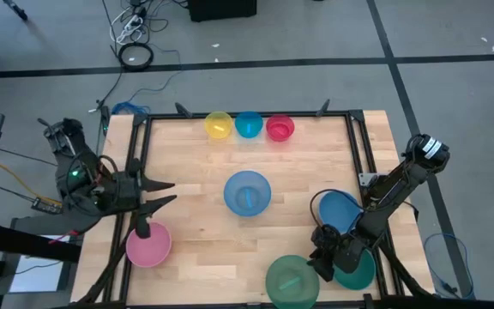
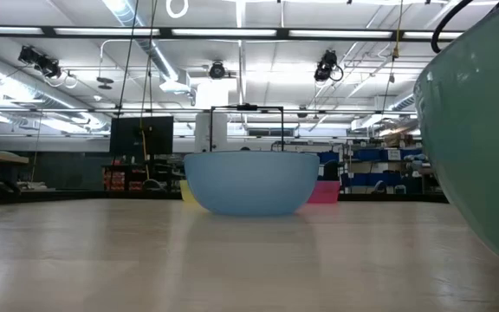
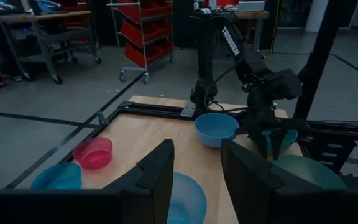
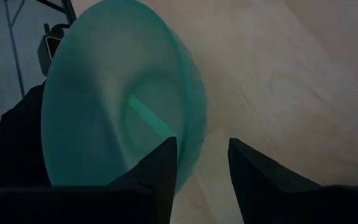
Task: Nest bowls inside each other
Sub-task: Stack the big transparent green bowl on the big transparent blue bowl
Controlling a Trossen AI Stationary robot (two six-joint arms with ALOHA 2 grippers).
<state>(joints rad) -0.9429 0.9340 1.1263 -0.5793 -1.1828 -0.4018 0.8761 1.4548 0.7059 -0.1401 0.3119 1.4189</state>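
Right gripper at five o'clock on the table, fingers parted astride the green bowl's rim, not clamped. Left gripper waiting at nine o'clock, part open, empty, above the pink bowl.

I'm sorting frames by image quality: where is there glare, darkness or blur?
Low view: ceiling lights glare, and the green bowl at the edge is blurred. Left wrist view: dim overall. Right wrist view: the green bowl looks soft and the fingers are dark.
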